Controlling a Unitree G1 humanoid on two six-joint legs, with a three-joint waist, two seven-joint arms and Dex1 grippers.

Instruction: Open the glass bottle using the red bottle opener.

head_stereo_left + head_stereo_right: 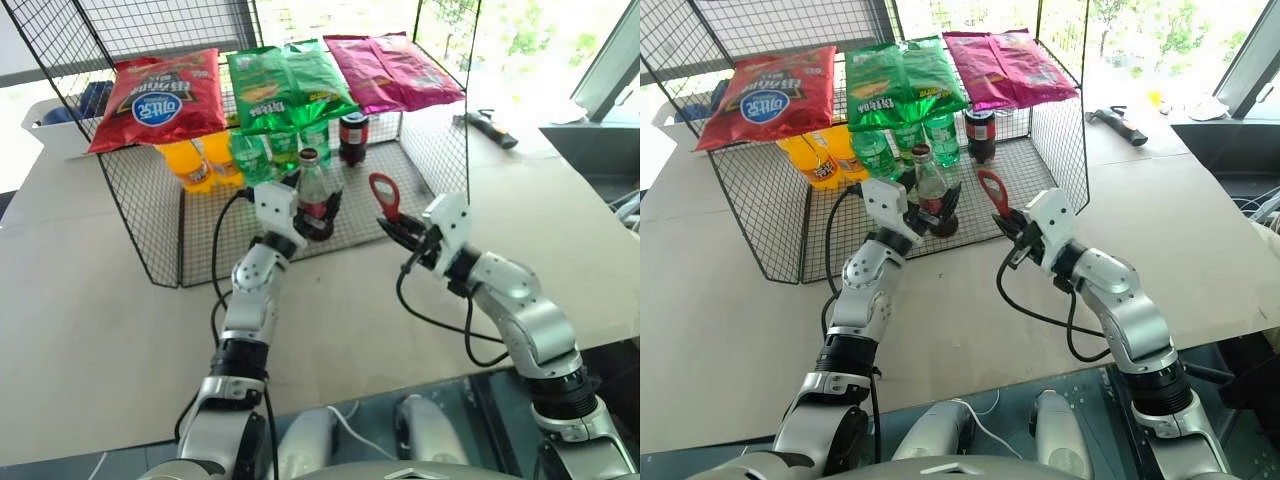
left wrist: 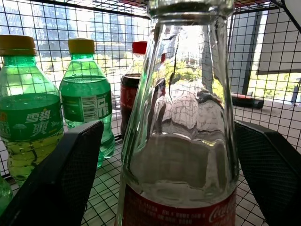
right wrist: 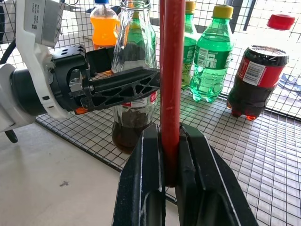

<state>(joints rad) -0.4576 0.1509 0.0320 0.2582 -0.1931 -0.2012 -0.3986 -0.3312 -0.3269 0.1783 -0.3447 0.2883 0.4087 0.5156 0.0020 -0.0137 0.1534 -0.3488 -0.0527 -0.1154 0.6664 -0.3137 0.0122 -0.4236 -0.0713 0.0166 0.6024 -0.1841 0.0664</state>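
Pale bench (image 1: 90, 320) carrying black wire rack (image 1: 160, 215), open toward robot.
Chip bags along rack top: red (image 1: 160, 97), green (image 1: 285, 85), magenta (image 1: 392, 70).
Orange (image 1: 190, 165), green (image 1: 250, 158) and dark cola (image 1: 353, 137) bottles at rack rear.
Glass bottle (image 1: 313, 195) upright on rack's wire floor near front edge, red label, dark liquid low inside.
Left hand (image 1: 312, 212) spread wide, one finger (image 2: 56, 179) each side of glass bottle, contact not clear.
Right hand (image 3: 171, 155) clamped on handle of red bottle opener (image 1: 384, 196), ring head up, just right of glass bottle, apart from it.
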